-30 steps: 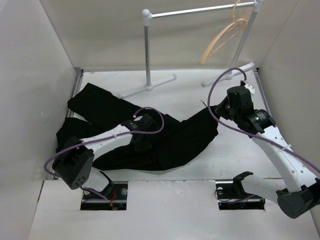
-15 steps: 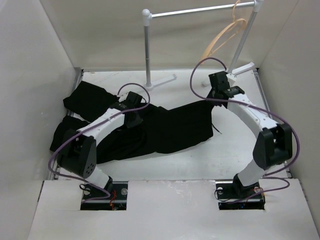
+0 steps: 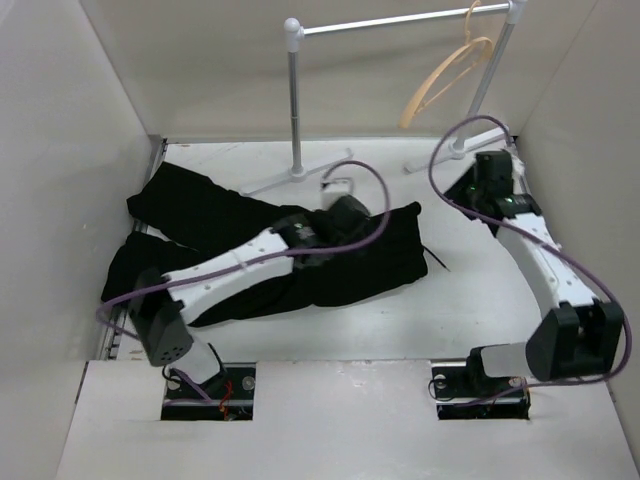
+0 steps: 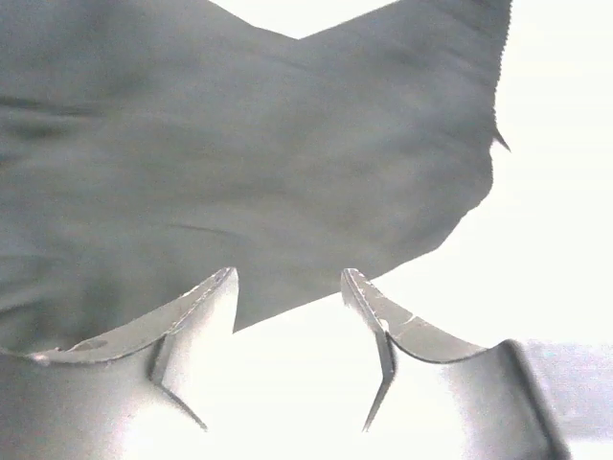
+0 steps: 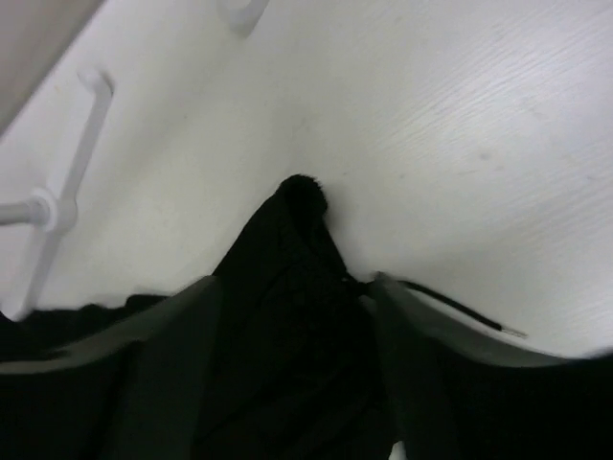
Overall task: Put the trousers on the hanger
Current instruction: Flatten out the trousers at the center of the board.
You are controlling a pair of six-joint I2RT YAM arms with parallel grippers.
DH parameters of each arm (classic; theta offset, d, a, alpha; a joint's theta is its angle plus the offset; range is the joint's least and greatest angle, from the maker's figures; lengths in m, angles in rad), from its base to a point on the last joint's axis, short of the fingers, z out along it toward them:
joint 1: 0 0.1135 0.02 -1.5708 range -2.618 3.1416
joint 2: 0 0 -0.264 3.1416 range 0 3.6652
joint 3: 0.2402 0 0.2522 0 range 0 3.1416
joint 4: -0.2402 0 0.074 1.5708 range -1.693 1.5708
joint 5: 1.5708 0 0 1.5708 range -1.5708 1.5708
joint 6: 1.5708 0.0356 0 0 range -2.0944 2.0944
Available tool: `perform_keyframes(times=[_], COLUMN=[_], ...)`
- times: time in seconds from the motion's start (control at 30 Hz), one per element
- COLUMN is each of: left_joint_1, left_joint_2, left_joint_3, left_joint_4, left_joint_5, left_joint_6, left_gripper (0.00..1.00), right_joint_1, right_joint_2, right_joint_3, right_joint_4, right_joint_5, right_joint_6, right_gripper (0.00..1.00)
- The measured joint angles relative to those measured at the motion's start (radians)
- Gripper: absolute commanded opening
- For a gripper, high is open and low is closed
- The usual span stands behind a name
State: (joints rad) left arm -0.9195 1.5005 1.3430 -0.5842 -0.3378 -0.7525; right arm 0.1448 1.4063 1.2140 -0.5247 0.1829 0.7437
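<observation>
Black trousers [image 3: 385,255] lie just beneath the left pincer [image 4: 287,275], its jaws partly open and empty. The right pincer [image 5: 287,316] is likewise parted, gripping nothing. The garment sprawls on the bench [image 3: 480,290], and the hanger [image 3: 445,75] hangs on the rack [image 3: 380,20] (well apart). Limp, light fabric will likely sag, so pinch a doubled edge near its corner.

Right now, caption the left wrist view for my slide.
Open left jaws hover above the edge of the black trousers on the white table.

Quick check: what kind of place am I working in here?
Probably a lab test booth: plain walls around a white table, a small rack with one hanger, trousers lying loose.
</observation>
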Motion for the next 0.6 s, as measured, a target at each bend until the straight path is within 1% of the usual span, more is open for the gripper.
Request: perform_keyframes(times=[0.03,0.07,0.1,0.17,0.3,0.4,0.5,0.6], left_joint_1=[-0.06,-0.108,-0.143,-0.182,-0.2,-0.201,-0.203,-0.211], left_joint_2=[0.037,0.085,0.14,0.254,0.474,0.592,0.662,0.702], left_joint_3=[0.04,0.077,0.109,0.158,0.256,0.34,0.41,0.457], left_joint_4=[0.008,0.023,0.039,0.072,0.098,0.105,0.11,0.115], left_joint_5=[-0.007,-0.01,-0.011,-0.014,-0.027,-0.029,-0.028,-0.024], left_joint_6=[0.001,0.004,0.01,0.031,0.093,0.147,0.19,0.217], left_gripper=[0.46,0.46,0.46,0.47,0.5,0.51,0.51,0.48], right_joint_1=[-0.035,-0.077,-0.115,-0.177,-0.251,-0.306,-0.361,-0.382], right_joint_2=[-0.048,-0.098,-0.142,-0.209,-0.303,-0.368,-0.414,-0.441], right_joint_3=[-0.039,-0.087,-0.134,-0.219,-0.362,-0.444,-0.495,-0.517], right_joint_4=[0.011,0.021,0.027,0.029,0.026,0.024,0.024,0.026], right_joint_5=[-0.012,-0.027,-0.043,-0.081,-0.164,-0.217,-0.258,-0.278], right_joint_6=[0.011,0.026,0.041,0.069,0.116,0.141,0.154,0.169], right_gripper=[0.24,0.15,0.13,0.13,0.29,0.42,0.49,0.51])
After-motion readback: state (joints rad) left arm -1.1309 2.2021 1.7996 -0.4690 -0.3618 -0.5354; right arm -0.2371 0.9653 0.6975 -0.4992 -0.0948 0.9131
